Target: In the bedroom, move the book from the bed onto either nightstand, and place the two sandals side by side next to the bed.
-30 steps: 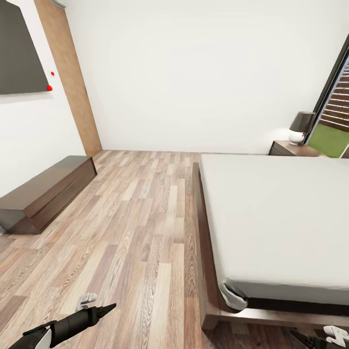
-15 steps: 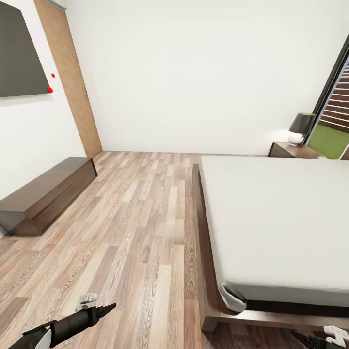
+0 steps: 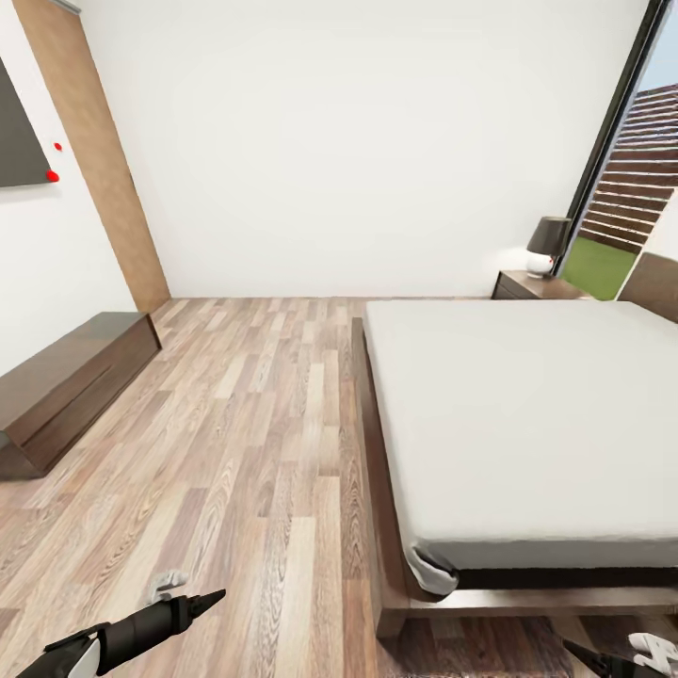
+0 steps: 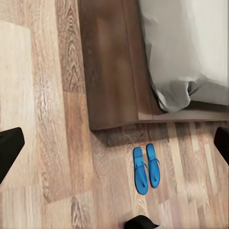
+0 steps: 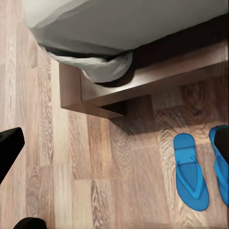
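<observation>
Left arm (image 3: 113, 640): dark forearm lying low at 7 o'clock of the head view, pointing toward 2 o'clock. Left pincer (image 4: 114, 143): dark fingertips at opposite edges of the left wrist view, spread wide, nothing between them, aimed down at the floor.

Right arm (image 3: 626, 657): only its tip shows, at 5 o'clock of the head view. Right pincer (image 5: 114, 140): fingertips likewise far apart at the edges of the right wrist view, holding nothing.

Two sandals (image 4: 146, 168): bright blue, flat on the wood-plank floor (image 3: 254, 443), side by side and nearly touching, just off the foot corner of the bed. In the left wrist view they lie between the spread fingertips, apart from both. In the right wrist view one sandal (image 5: 191, 177) is in full view; the other is partly covered by a fingertip.

Bed (image 3: 527, 424): dark wooden frame, off-white mattress bare on top, sheet bunched at the near corner.

Nightstand (image 3: 527, 285): at 2 o'clock, beyond the bed, carrying a dark-shaded lamp (image 3: 546, 245).

Long low dark bench (image 3: 66, 386): at 9 o'clock, against the white wall.
</observation>
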`<state>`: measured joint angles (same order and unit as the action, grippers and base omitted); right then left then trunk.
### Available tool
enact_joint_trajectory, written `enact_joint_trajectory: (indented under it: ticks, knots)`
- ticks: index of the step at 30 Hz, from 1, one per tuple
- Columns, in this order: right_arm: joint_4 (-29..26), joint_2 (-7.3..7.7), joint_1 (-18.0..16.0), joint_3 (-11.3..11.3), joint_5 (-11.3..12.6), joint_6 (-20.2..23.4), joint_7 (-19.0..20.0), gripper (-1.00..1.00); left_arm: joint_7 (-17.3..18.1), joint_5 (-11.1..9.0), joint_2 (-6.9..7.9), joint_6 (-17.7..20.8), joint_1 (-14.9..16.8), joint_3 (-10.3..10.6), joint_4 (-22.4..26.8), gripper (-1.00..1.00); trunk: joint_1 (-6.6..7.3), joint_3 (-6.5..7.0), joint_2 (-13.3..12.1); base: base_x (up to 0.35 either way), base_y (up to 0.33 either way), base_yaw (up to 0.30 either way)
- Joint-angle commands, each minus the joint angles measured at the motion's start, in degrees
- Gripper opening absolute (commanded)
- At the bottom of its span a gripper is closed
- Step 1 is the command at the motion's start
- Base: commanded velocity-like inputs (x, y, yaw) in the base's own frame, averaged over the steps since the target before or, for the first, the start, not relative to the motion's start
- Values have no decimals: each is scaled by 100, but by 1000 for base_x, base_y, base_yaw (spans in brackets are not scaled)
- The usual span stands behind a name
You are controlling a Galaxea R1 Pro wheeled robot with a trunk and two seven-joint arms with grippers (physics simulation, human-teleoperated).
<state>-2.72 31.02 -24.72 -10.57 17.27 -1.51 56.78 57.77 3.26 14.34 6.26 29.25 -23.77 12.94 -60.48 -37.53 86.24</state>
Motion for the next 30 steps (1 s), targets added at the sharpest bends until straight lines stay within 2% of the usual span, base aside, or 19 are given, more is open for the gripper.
enact_joint_trajectory:
  ticks: [1,30]
  knots:
    - [8,0,-7,-32,-32,-16,17,100,33,34,-2,60,2,-48,7,100,0,-3,3,0,0,-278]
    - [8,0,-7,-33,-31,-16,17,100,24,37,-3,60,2,-48,7,100,0,85,3,0,0,-281]
